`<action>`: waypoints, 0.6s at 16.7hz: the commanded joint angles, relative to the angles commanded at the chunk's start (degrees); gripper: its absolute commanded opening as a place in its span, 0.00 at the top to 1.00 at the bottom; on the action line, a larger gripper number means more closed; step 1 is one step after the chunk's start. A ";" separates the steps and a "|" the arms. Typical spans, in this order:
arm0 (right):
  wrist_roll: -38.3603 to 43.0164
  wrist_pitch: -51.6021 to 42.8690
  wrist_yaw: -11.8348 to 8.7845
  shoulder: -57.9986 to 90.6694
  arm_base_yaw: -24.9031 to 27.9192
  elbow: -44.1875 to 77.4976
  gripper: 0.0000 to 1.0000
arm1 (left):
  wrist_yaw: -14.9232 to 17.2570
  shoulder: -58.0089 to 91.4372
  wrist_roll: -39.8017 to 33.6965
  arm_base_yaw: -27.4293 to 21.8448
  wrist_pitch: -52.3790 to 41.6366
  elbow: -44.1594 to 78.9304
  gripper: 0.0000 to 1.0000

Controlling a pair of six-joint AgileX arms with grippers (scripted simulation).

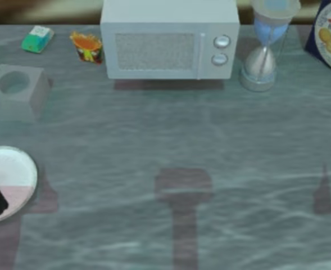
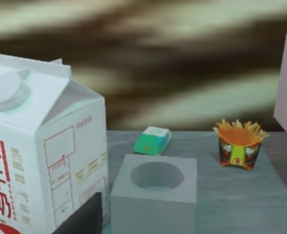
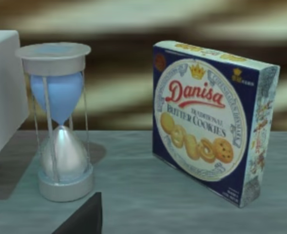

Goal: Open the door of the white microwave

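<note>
Top view shows only the left gripper itself: arm shadows fall on the near part of the table (image 1: 154,140), and the gripper's black shape at the left edge overlaps the milk carton (image 1: 10,177). In each wrist view a dark corner of a gripper part juts in low down, so I cannot tell whether the left or the right fingers are spread or closed. Both arms seem parked at the near side, well apart from the work.

Outward from the left arm stand the milk carton, then the grey cube (image 1: 14,93) with its round hole, then a green box (image 1: 37,39) and a carton of fries (image 1: 87,46) at the far left. Outward from the right arm stand the hourglass (image 1: 263,53) and the cookie box (image 1: 329,34).

The white microwave (image 1: 169,39) sits at the far middle of the table, between the fries and the hourglass. Its door (image 1: 154,52) is shut flat, the mesh window facing the arms, the two knobs on its right.

To do the reach well, I judge the seam beside the knobs is the edge to catch; the hinge is probably on the left, so pull in an arc, clearing the hourglass.
</note>
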 joint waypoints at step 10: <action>0.00 0.00 0.00 0.00 0.00 0.00 0.00 | -9.26 21.50 -4.62 -10.43 -2.18 17.75 0.00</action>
